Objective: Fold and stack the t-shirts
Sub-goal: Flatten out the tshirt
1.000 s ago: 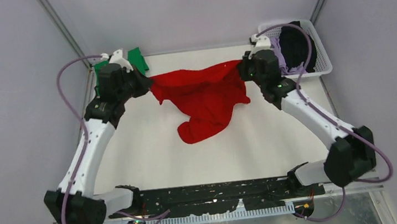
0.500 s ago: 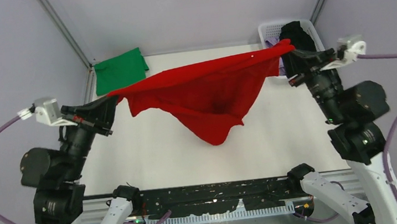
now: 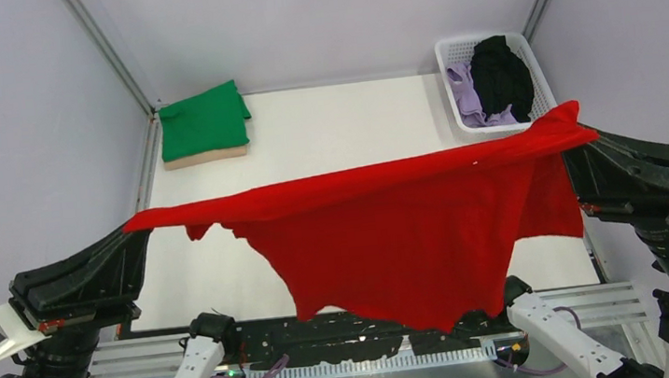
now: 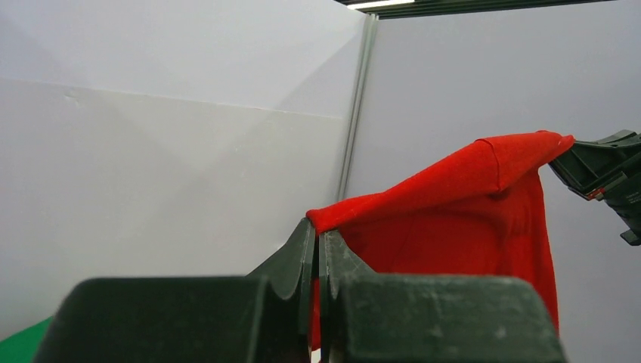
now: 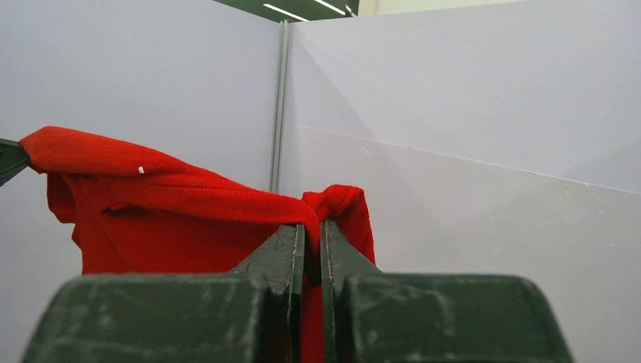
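where red t-shirt [image 3: 391, 230] drapes, table [image 3: 334, 133] lies hidden.

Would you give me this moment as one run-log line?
left hand: shut on red t-shirt | right hand: shut on red t-shirt | red t-shirt: stretched between hands | green t-shirt: folded, far-left corner

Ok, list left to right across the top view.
From the left: left hand, green t-shirt, white basket, right hand. The red t-shirt stretches between both hands, so it has no single place.
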